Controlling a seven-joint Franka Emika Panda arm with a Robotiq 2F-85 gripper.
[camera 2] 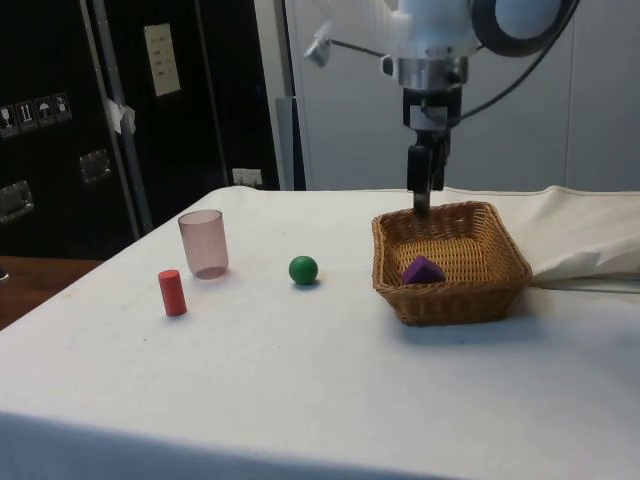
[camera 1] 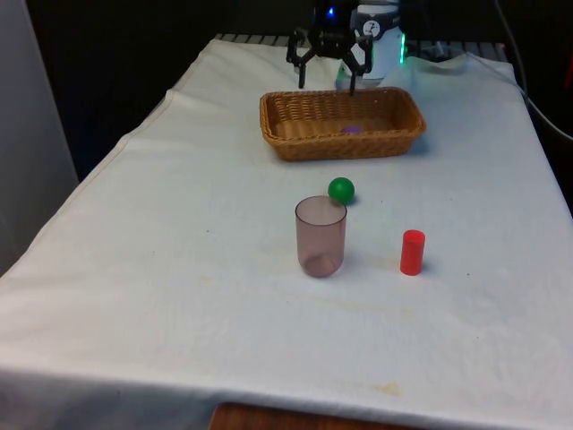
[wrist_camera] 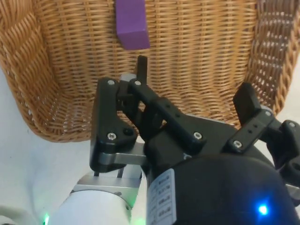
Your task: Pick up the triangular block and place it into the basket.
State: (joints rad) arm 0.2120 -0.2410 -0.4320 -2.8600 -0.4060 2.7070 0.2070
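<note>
The purple triangular block (camera 2: 423,269) already lies on the floor of the wicker basket (camera 1: 285,141), free of the claw (camera 1: 327,87) — which hangs spread wide and empty above the basket's far rim. A clean finish means rising straight up, keeping the fingers (wrist_camera: 141,69) clear of the weave — the green ball (camera 1: 341,189), at the cup's (camera 1: 320,236) one o'clock, stays untroubled.

A white cloth (camera 1: 179,296) covers the table, with bare wood showing at its near edge (camera 1: 269,419). In the side view, dark cabinets (camera 2: 120,120) (one bearing a pale label (camera 2: 161,59)) stand behind, beside a light grey wall (camera 2: 340,120)
</note>
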